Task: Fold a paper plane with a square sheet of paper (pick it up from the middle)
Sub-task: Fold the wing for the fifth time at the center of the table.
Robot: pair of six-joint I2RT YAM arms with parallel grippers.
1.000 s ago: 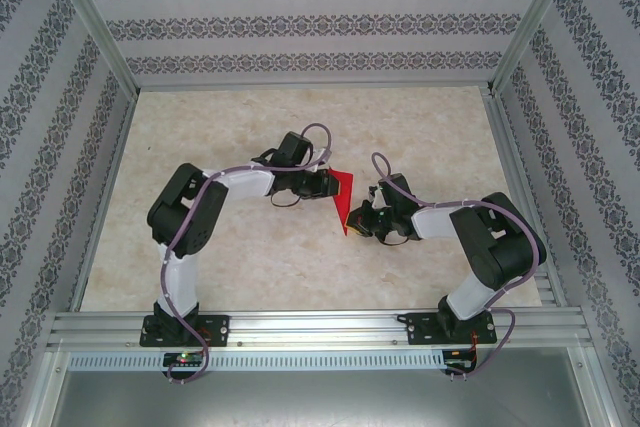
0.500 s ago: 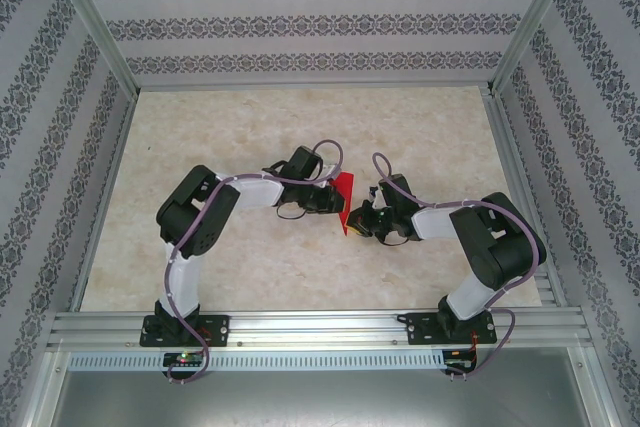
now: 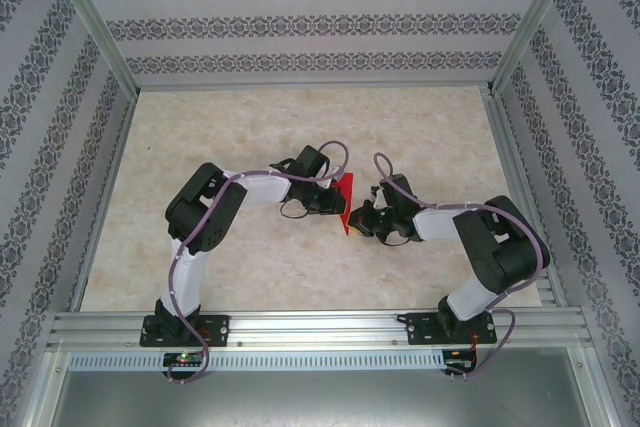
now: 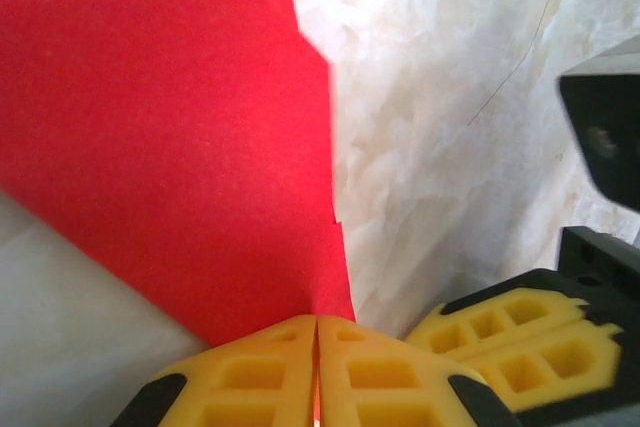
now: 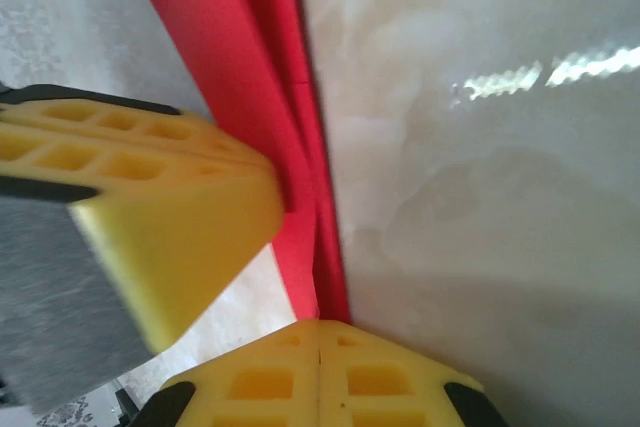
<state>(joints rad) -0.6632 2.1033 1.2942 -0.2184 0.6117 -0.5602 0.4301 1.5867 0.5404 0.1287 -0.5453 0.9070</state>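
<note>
Looking closely, the paper (image 4: pixel 170 137) was pinched upright over the table (image 3: pixel 250 127) by the left gripper (image 4: pixel 317 367) and right gripper (image 5: pixel 318 367), both shut on it, so it was probably best creased slowly, edges lined up.

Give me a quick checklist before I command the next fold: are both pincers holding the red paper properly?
1. Left pincer shut on the red paper: ok.
2. Right pincer shut on the paper's folded edge: ok.
3. Paper spans between both pincers in the top view: ok.
4. Layer edges aligned: not ok, the edge looks stepped in the left wrist view.
5. Gap between the two pincers: cannot tell, they sit very close together.
</note>
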